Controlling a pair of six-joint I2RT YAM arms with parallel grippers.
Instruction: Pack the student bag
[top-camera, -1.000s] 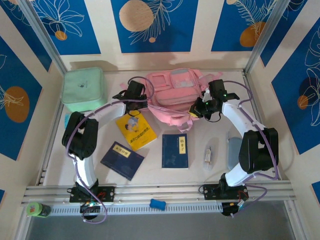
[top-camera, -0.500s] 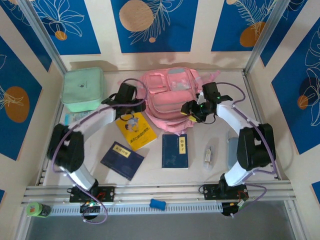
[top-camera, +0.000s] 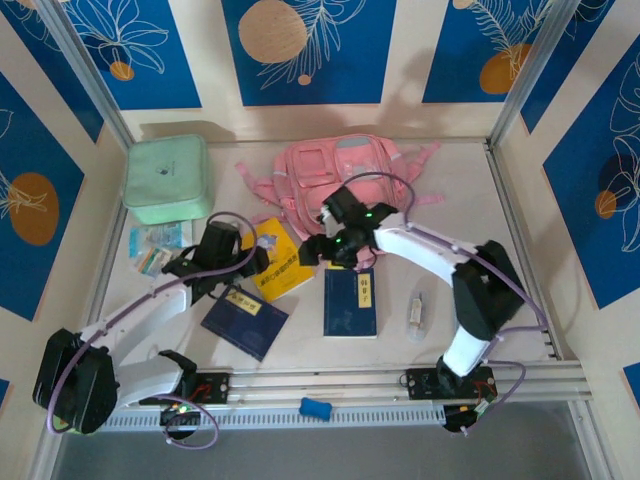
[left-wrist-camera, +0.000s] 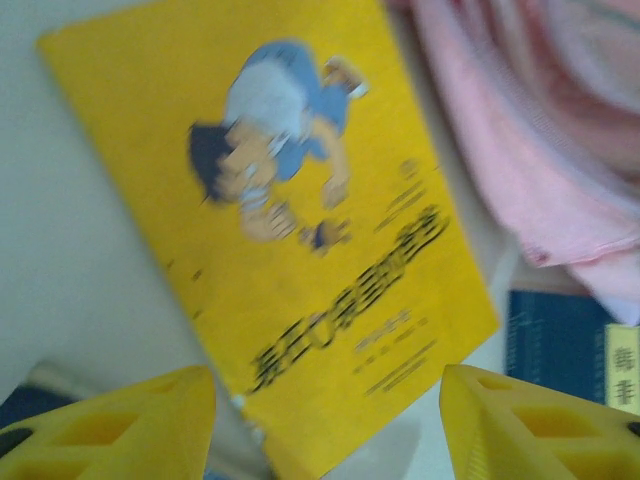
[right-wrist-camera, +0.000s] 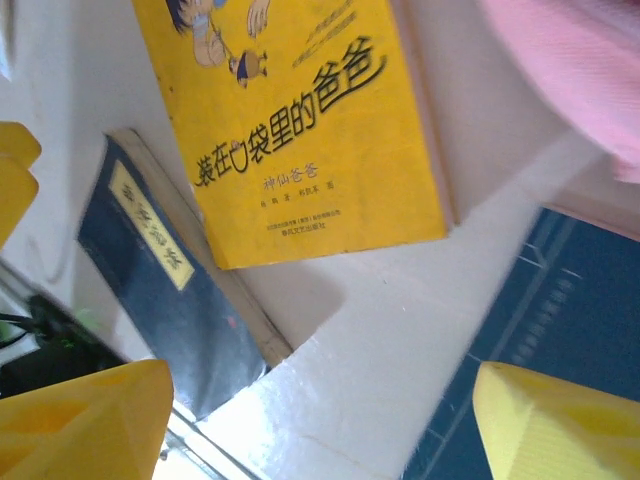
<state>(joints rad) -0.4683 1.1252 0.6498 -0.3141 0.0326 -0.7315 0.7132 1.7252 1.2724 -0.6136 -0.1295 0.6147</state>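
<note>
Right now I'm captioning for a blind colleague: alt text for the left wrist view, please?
A yellow book with a cartoon boy on its cover lies flat on the pale table, below the open left tool. The pink bag lies upper right, a navy book beside it.

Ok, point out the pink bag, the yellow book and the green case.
pink bag (top-camera: 338, 165): top view, front pocket.
yellow book (left-wrist-camera: 300, 230): left wrist view, cover middle.
green case (top-camera: 167, 178): top view, lid centre.

The left arm (top-camera: 135, 312) and right arm (top-camera: 420, 245) are white shells with black joint housings, trailed by thin purple cables (top-camera: 372, 177). The left gripper (left-wrist-camera: 325, 425) and right gripper (right-wrist-camera: 320, 425) carry yellow plastic wedge fingers (left-wrist-camera: 130, 425).
</note>
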